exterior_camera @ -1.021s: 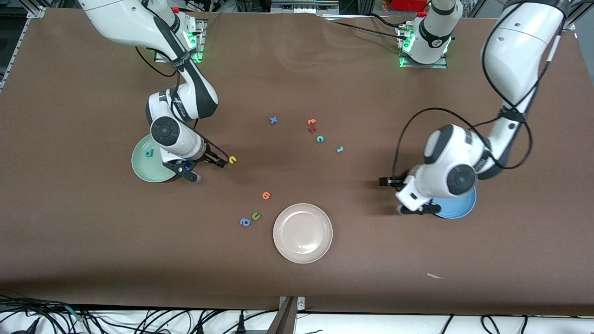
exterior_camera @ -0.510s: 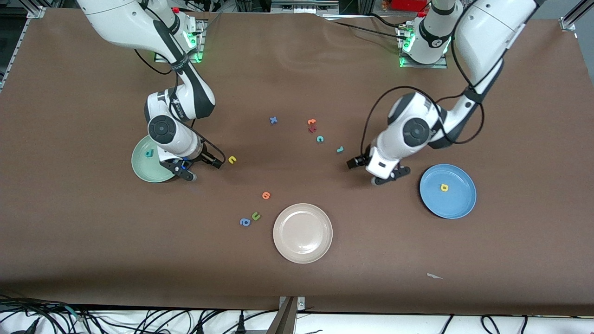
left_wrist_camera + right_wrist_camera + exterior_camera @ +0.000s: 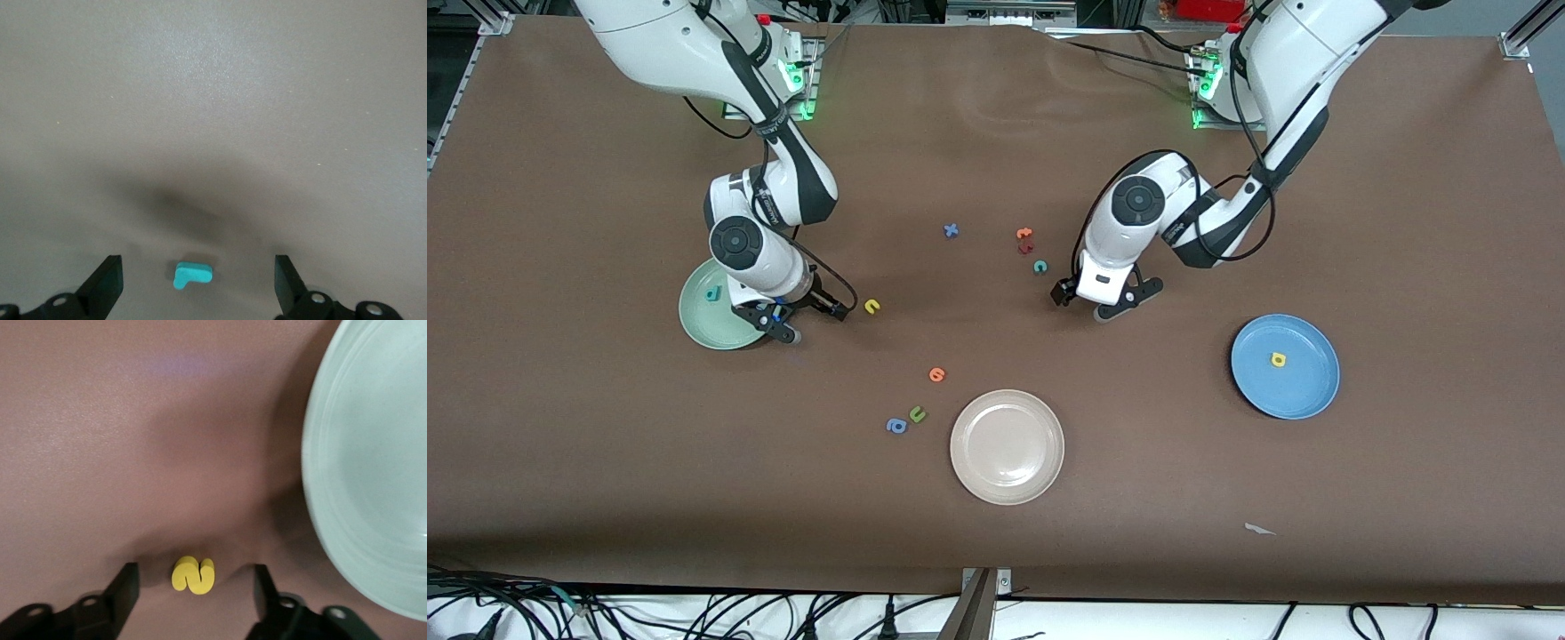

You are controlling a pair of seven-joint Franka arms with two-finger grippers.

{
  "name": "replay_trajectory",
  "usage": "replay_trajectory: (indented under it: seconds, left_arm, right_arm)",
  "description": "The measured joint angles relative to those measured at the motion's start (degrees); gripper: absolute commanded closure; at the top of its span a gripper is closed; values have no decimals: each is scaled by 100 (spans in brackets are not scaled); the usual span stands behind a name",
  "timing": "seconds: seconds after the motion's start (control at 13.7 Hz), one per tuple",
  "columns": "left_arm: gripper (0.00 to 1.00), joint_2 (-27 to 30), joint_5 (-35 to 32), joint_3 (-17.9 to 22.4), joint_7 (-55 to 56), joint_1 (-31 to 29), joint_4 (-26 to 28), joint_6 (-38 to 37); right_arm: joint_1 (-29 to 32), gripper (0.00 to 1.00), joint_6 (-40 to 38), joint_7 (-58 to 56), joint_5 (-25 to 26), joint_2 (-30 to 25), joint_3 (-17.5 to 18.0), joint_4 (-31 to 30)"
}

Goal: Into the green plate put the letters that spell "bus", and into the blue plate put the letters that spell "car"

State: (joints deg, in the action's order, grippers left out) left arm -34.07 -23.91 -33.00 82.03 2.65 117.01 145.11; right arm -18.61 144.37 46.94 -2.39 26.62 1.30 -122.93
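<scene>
Nearest, the blue plate (image 3: 1285,366) already holds the yellow a (image 3: 1279,359). Farther off, the right gripper (image 3: 193,587), jaws open, straddles the yellow s (image 3: 193,574) beside the green plate (image 3: 698,324). The left gripper (image 3: 197,283), jaws wide, brackets the teal r (image 3: 192,274).

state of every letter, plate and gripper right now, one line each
teal b: in the green plate
yellow a: in the blue plate
yellow s: on the table, between the open right gripper's fingers
teal r: on the table, between the open left gripper's fingers
teal c: loose on the table
green u: loose on the table
cream plate: empty
</scene>
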Motion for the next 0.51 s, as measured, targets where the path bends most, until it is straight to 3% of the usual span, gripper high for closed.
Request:
replay_trajectory:
  seconds: [0.15, 0.36, 0.51]
  left_arm:
    - [14, -145, -188, 2, 201, 26, 0, 48]
    - [32, -239, -224, 4, 305, 65, -1, 95]
    - [44, -241, -224, 3, 347, 113, -1, 97]
  right_arm:
    - [0, 54, 4, -3, 0, 0, 0, -14]
    - [0, 81, 34, -5, 0, -13, 2, -13]
    - [-1, 84, 38, -5, 0, -28, 4, -12]
